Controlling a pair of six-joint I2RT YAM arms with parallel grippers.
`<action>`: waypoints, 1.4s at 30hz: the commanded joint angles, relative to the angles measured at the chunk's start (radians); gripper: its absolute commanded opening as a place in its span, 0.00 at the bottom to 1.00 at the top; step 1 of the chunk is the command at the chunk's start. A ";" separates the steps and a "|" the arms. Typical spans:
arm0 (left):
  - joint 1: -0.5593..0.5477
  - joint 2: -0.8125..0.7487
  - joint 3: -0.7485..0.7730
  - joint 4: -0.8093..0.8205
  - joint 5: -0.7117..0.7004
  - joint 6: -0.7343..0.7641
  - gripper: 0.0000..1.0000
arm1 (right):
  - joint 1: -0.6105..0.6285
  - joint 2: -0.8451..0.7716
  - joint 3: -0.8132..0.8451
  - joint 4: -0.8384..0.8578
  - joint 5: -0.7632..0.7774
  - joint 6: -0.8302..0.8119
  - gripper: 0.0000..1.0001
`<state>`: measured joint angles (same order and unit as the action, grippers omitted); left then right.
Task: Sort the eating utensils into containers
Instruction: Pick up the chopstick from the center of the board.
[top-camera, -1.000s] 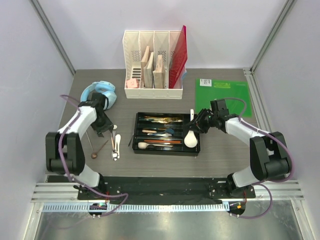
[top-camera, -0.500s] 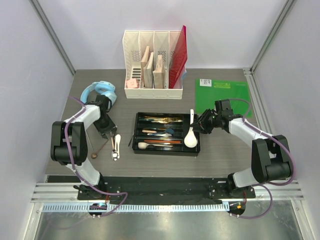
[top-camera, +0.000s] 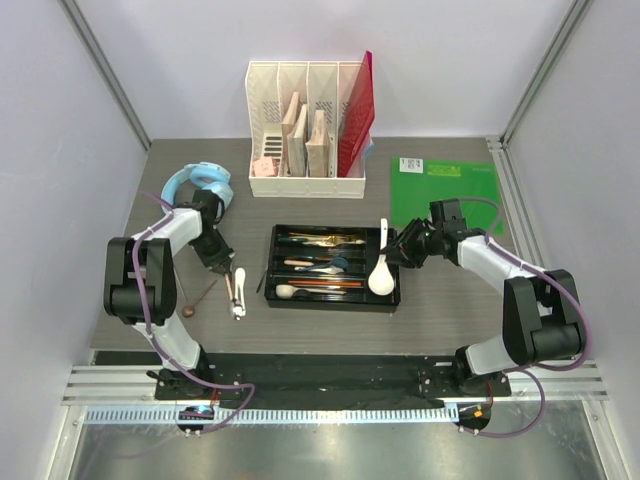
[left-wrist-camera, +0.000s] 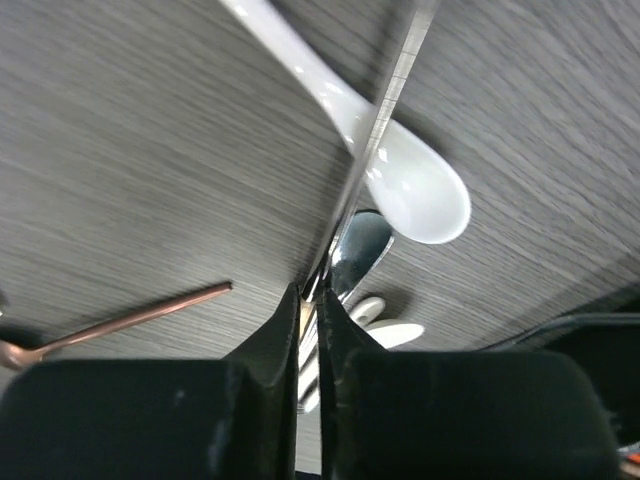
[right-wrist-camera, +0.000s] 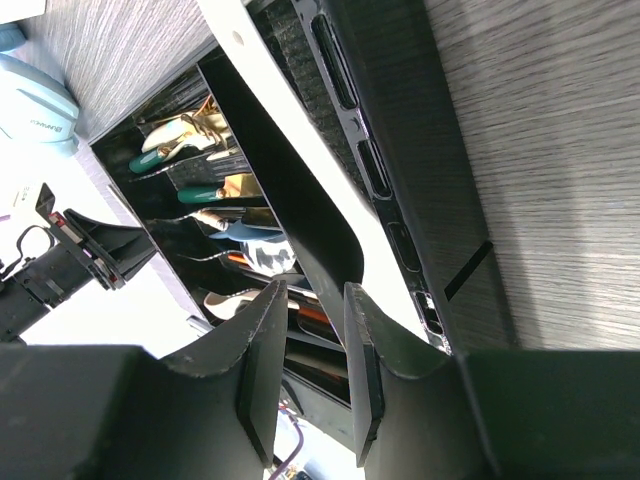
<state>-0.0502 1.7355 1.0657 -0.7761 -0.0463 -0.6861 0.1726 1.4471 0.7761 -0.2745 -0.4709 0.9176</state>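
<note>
The left gripper (left-wrist-camera: 310, 300) pinched a thin chopstick (left-wrist-camera: 360, 250); the right gripper (right-wrist-camera: 308, 340) stood slightly apart, empty. A straight lift would spare the white spoon (left-wrist-camera: 415, 190).

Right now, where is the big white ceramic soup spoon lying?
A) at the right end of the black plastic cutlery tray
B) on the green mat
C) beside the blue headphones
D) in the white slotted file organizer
A: the big white ceramic soup spoon lies in the right-end compartment of the shallow black plastic cutlery tray, its handle pointing toward the back of the table.
</note>
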 joint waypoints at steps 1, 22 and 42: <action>0.001 0.073 -0.046 0.052 0.039 0.045 0.00 | -0.005 0.012 0.040 0.001 -0.011 -0.014 0.35; 0.006 -0.370 0.039 -0.189 -0.035 0.014 0.00 | -0.007 0.124 0.109 0.015 -0.035 -0.020 0.35; -0.513 -0.340 0.177 -0.248 -0.400 0.312 0.00 | -0.071 0.064 0.035 0.015 -0.081 -0.042 0.34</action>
<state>-0.5163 1.3434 1.1755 -0.8948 -0.0299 -0.4953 0.1238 1.5623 0.8364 -0.2722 -0.5217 0.8902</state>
